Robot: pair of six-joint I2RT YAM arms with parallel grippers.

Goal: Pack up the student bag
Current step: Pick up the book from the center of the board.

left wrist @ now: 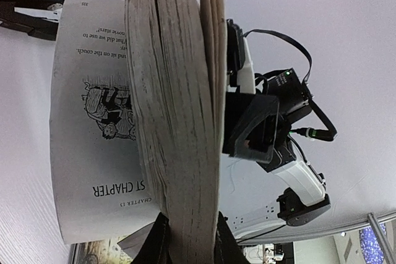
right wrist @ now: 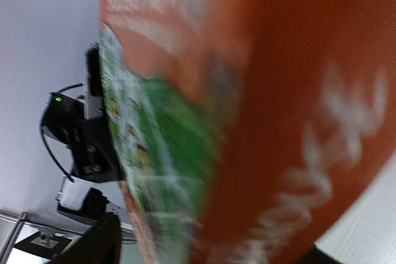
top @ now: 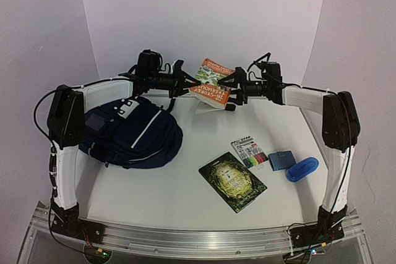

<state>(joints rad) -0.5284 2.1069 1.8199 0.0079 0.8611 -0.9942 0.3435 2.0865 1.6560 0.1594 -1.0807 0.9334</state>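
Observation:
The student bag (top: 133, 131), a navy backpack with white stripes, lies on the table at the left. An orange and green book (top: 212, 83) hangs in the air at the back middle, held between both grippers. My left gripper (top: 184, 85) is shut on the book's page block (left wrist: 179, 122), with dark fingers (left wrist: 151, 242) on either side of it. My right gripper (top: 232, 95) is at the book's right edge. The blurred orange cover (right wrist: 278, 109) fills the right wrist view, with one finger (right wrist: 93, 242) to its left.
On the table at the right lie a dark green book (top: 232, 181), a pack of coloured markers (top: 250, 152), a small blue pouch (top: 281, 160) and a blue oval case (top: 302, 169). The right arm (left wrist: 272, 128) shows behind the held book in the left wrist view.

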